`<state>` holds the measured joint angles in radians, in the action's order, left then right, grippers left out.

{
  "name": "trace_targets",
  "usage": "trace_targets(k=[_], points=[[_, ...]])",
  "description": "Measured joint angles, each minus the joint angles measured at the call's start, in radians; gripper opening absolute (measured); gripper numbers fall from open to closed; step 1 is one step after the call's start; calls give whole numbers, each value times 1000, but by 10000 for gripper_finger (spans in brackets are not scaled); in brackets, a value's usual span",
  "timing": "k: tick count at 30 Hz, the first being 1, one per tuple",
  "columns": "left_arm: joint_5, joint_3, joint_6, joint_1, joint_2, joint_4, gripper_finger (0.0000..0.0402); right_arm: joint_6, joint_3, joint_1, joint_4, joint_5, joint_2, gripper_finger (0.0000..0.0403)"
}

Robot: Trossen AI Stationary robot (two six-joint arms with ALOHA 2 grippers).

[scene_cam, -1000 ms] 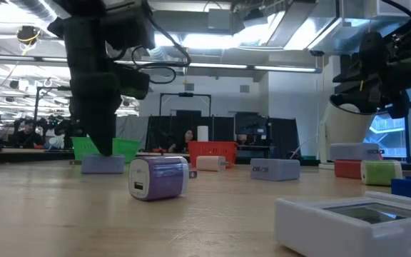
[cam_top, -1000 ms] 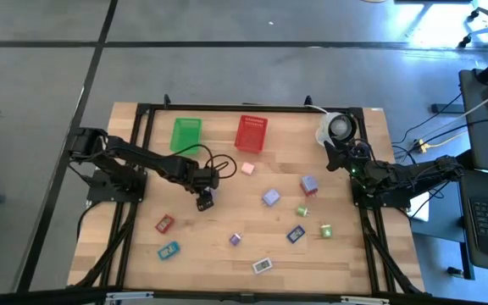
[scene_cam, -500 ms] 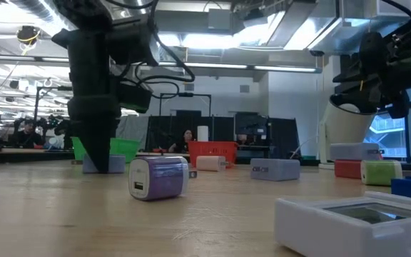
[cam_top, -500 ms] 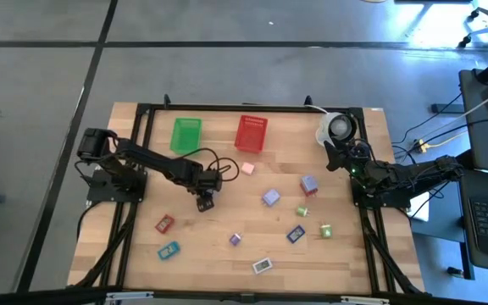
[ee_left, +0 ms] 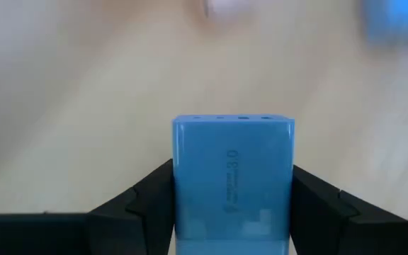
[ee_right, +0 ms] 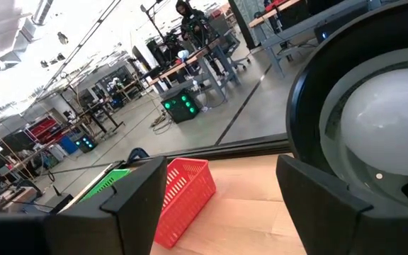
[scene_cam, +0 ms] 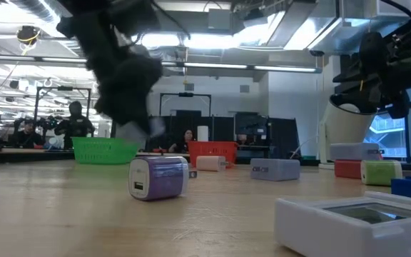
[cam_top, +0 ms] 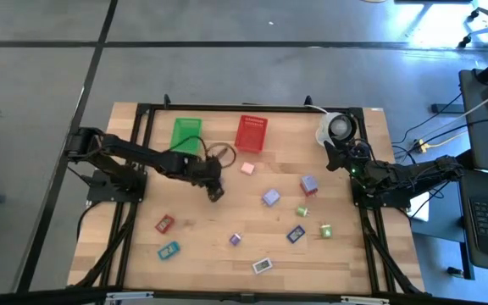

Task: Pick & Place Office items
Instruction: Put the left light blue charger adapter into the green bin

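Left pincer [ee_left: 232, 205] clamped on blue block [ee_left: 233, 180], block between its fingers, above table [cam_top: 227, 216]

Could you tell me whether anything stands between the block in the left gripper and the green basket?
Nothing visible does. The left gripper holds the lavender-blue block off the table, and the wood between it and the green basket is bare; only the arm's own cable loops nearby.

Block [ee_left: 233, 185] between left gripper's [ee_left: 232, 202] fingers [ee_left: 151, 205]

Wooden table [cam_top: 189, 224] bearing green basket [cam_top: 185, 134] at 11 o'clock, red basket [cam_top: 252, 132] at 12, white cup [cam_top: 335, 128] at 2; small office items [cam_top: 270, 197] scattered from centre toward 5 o'clock.
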<state>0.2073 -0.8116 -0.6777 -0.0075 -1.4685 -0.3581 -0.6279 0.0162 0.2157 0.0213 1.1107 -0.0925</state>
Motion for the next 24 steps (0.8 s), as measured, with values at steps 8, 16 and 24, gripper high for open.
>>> trace_targets(k=[8, 16, 24], points=[[332, -1, 37, 113, 132, 186, 202, 14, 0, 0, 0, -1, 0, 270], [464, -1, 63, 312, 192, 130, 202, 141, 0, 0, 1, -9, 0, 270], [399, -1, 34, 534, 163, 12, 202, 142, 0, 0, 1, -11, 0, 270]])
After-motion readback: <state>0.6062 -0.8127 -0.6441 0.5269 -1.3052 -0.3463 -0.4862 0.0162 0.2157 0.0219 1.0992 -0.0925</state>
